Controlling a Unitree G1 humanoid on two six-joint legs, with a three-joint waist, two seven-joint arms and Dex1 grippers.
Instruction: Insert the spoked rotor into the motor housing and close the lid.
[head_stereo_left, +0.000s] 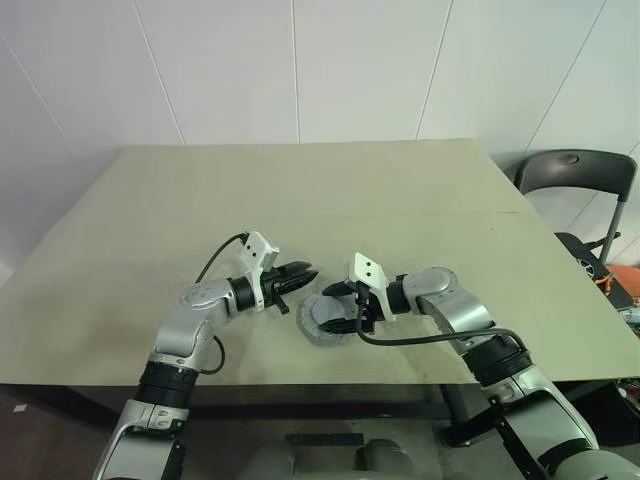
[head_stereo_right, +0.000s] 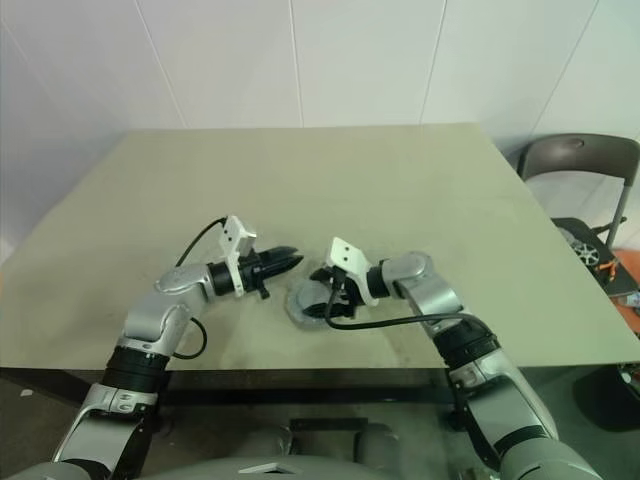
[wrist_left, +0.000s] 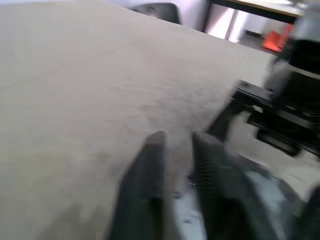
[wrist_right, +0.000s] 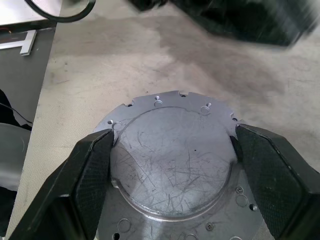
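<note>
Right claw (wrist_right: 170, 165) clamps motor housing (wrist_right: 172, 165); left claw (head_stereo_left: 300, 274) just beside, closed.

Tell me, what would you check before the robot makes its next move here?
1. Left end effector empty: ok, fingers shut with nothing between them, just off the motor housing.
2. Right end effector holding the motor housing: ok, a finger on either side of its raised round face.
3. Housing lying flat on the table: ok.
4. Spoked rotor seated inside: cannot tell, the housing shows its scratched closed face.
5. Lid closed: cannot tell.
</note>
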